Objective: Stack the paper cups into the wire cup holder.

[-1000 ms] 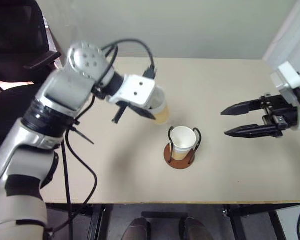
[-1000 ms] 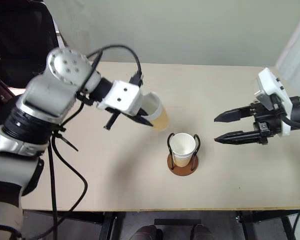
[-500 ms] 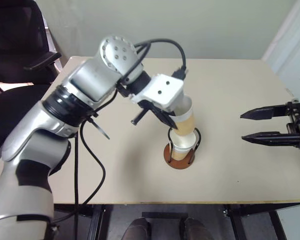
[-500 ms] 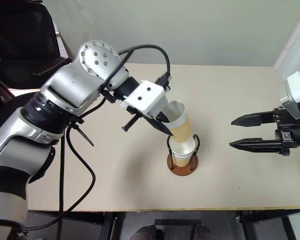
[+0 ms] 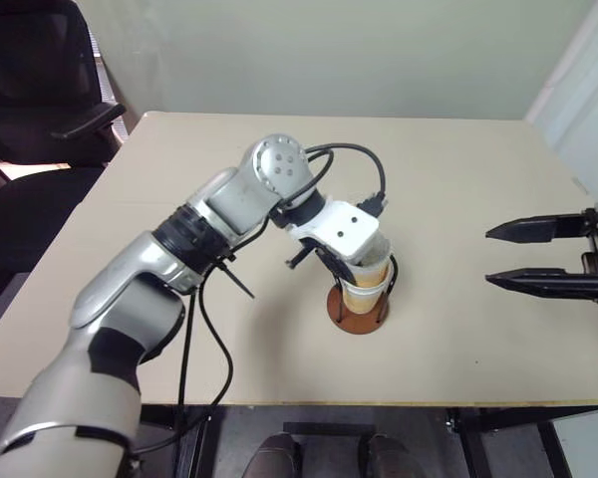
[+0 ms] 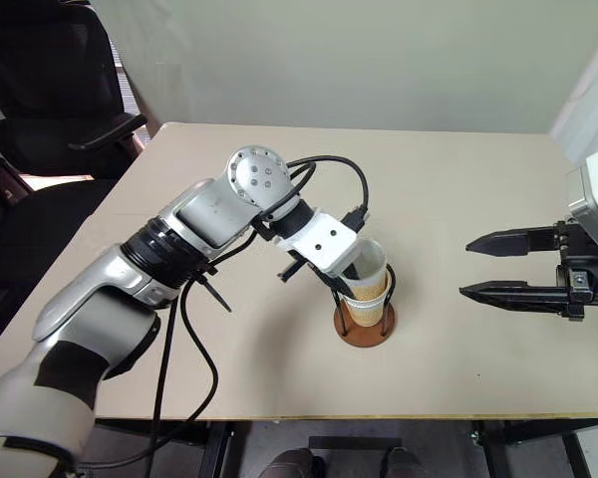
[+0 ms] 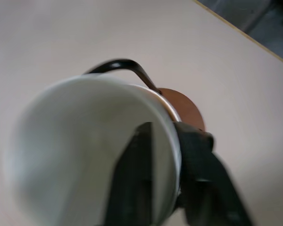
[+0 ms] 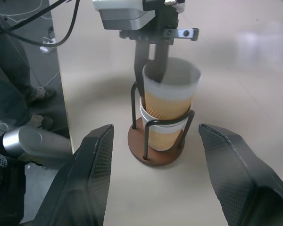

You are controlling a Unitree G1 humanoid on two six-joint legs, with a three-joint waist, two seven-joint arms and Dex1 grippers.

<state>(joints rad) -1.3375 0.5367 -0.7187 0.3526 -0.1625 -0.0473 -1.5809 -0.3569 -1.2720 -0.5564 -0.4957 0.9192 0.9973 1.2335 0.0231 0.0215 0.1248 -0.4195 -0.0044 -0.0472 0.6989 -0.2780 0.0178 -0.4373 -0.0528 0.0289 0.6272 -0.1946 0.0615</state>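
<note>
Two cups: nested in the wire cup holder (image 8: 156, 141), upper paper cup (image 8: 170, 96) only partway into the lower paper cup (image 8: 160, 132), near the middle of the worktop (image 5: 458, 179).
Chair: a black office chair (image 5: 40, 90) stood off the worktop's left edge.
Left hand (image 6: 351, 271): at the upper cup's rim, one finger (image 7: 134, 188) inside the cup and the other outside its wall; whether it pinched the wall or had let go, I could not tell.
Holder: reddish-brown disc base flat on the worktop, black wire loops rising on either side of the cups.
Right hand (image 5: 533, 257): well apart to the right of the holder, fingers spread wide and empty, pointing toward the cups.
</note>
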